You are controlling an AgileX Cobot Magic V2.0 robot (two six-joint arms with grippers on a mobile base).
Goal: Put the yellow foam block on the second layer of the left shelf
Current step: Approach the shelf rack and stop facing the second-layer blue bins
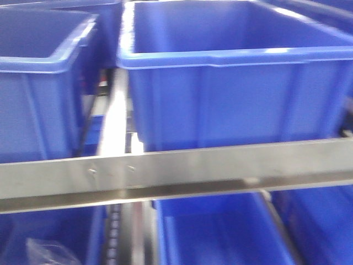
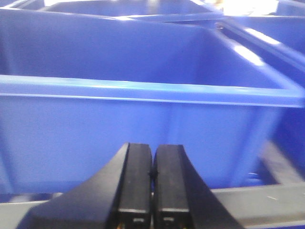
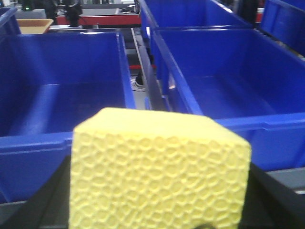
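Yellow foam block (image 3: 159,162) sits clamped in my right gripper (image 3: 159,214), with dark fingers (image 3: 279,205) flanking both sides. Its pitted faces look soft and light, so I judge a gentle squeeze on opposite flat faces is enough; more would dent it. Just ahead of that hand, blue bins (image 3: 62,95) open on either side along the shelf tier (image 1: 220,165). My left gripper (image 2: 152,176) has its jaws pressed together, empty.

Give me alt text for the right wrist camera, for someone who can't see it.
A yellow foam block fills the foreground, gripped in the right pincer. Behind it stand a left blue bin and a right blue bin, with a narrow gap between them.
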